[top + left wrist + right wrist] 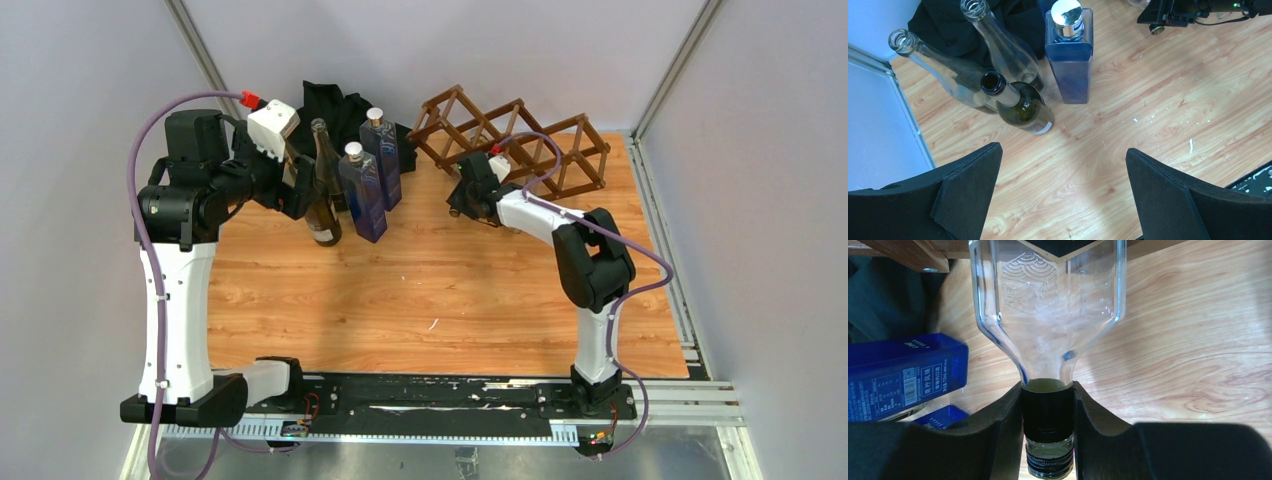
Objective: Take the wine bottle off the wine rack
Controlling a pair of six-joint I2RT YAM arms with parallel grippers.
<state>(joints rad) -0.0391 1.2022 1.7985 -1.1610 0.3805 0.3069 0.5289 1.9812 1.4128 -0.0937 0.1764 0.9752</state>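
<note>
Right pincer (1047, 402): closed tight on the neck of the wine bottle (1048, 315), with one black finger (998, 430) pressed to each side of the neck's black band. The threaded mouth sits back between the fingers, toward the wrist.

Wine bottle: clear glass, flat shoulders, wave pattern embossed on its face. It lies neck-first toward the right pincer. Its body runs ahead of the fingertips into the wine rack (520, 140), where brown sticks cross its far end. Not yet out of the rack.

Wine rack: dark brown lattice of diamond cells, directly ahead of the right pincer on the wooden counter (450, 300).

Left pincer (1063, 152): spread to full width, holding nothing, raised above bare counter wood.

Dark green bottle (1023, 105): upright, mouth open, just ahead of the left pincer on its left-finger side.

Outer clear bottle (948, 75): upright, beyond the green one and further left, near the wall.

Inner clear bottle (1005, 50): upright, directly beyond the green one.

Blue bottle (1070, 55): square, silver cap, ahead of the left pincer and about centred between its fingers.

Second blue bottle (385, 155): same make, just beyond the first, well to the left of the right pincer.

Black cloth (938, 20): heaped beyond the bottles, farthest from the left pincer.
</note>
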